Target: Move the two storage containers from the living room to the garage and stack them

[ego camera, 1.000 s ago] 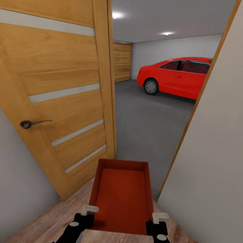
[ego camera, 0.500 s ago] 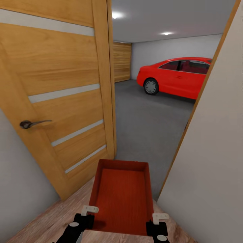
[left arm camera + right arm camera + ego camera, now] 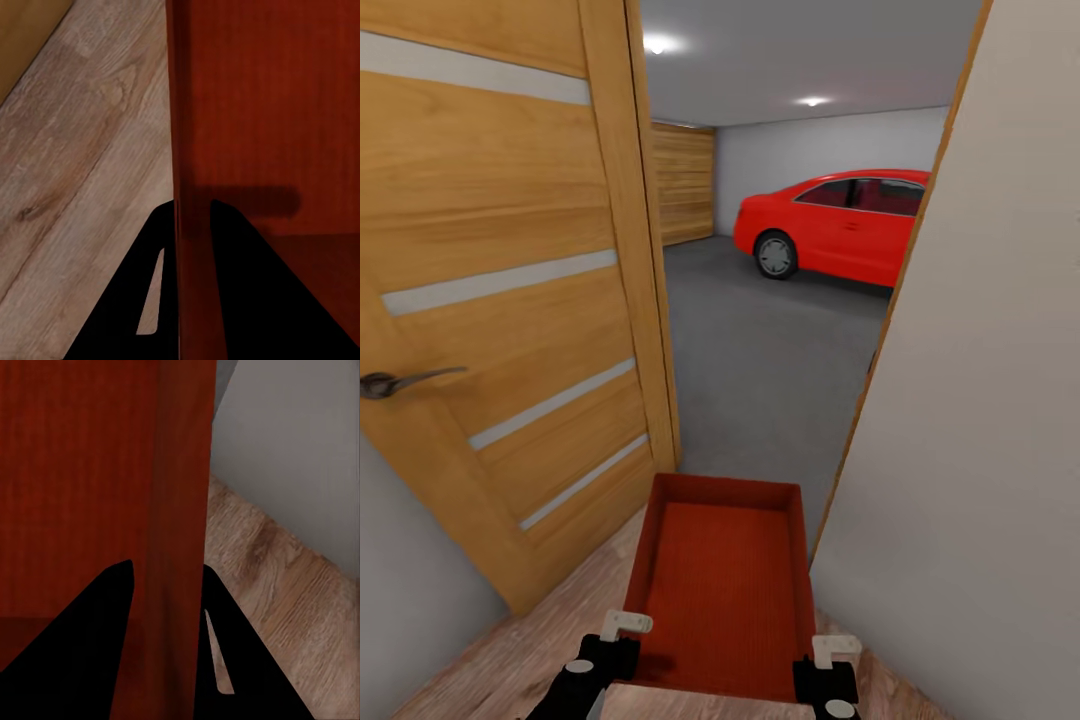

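Doorway view shifted with camera, wooden door [image 3: 510, 300] and red car [image 3: 830, 235] sitting further left; storage container [image 3: 720, 585], long axis toward garage, pinched by left gripper [image 3: 622, 640] and right gripper [image 3: 828, 660] on its walls.

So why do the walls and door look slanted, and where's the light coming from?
Head view: wide-angle distortion tilts the wooden door and the white wall; two ceiling spotlights glow softly over the red car. Left wrist view: a soft shadow band crosses the storage container.

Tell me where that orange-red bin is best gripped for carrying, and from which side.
Grip the storage container by its two long side walls near the near end, one gripper each side, fingers straddling the thin straight wall. The left gripper and right gripper hold it so, which looks balanced.
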You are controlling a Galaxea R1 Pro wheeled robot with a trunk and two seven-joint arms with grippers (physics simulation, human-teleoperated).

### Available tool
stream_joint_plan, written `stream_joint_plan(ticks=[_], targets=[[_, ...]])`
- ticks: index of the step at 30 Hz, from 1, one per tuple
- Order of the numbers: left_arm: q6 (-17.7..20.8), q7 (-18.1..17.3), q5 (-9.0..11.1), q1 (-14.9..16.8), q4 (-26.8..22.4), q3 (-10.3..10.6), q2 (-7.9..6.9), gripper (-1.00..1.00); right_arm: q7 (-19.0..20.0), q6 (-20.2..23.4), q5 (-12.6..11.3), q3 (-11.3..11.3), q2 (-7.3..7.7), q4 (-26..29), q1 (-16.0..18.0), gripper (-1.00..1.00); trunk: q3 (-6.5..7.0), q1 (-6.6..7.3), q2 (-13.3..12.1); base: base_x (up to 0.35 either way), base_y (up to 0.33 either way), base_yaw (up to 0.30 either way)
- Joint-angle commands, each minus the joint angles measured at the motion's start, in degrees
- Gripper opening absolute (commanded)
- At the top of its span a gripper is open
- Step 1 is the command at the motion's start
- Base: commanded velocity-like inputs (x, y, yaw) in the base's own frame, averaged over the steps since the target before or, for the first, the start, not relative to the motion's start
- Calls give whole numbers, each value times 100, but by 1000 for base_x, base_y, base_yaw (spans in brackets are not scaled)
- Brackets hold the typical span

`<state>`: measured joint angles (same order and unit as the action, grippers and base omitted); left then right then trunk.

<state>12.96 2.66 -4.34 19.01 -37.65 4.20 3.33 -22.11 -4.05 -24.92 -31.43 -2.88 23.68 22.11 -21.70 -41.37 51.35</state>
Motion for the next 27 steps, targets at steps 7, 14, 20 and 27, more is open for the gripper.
stream_joint_plan(ticks=[7, 14, 20, 27], targets=[[48, 15, -67, -2, 372, 99, -8, -100, -575, -43, 40, -21, 16, 5, 109, -100, -6, -1, 5, 160, 243, -18], [49, 15, -67, -2, 372, 99, -8, -100, -571, -46, 40, -21, 24, 5, 109, -100, -6, -1, 5, 184, 273, 0], [48, 15, -67, -2, 372, 99, -8, -100, -548, -52, 40, -21, 34, 5, 109, -100, -6, -1, 5, 184, 274, 0], [41, 14, -67, -2, 366, 99, -8, -100, -581, -44, 40, -15, 2, 5, 109, -100, -6, -1, 5, 160, 227, -71]])
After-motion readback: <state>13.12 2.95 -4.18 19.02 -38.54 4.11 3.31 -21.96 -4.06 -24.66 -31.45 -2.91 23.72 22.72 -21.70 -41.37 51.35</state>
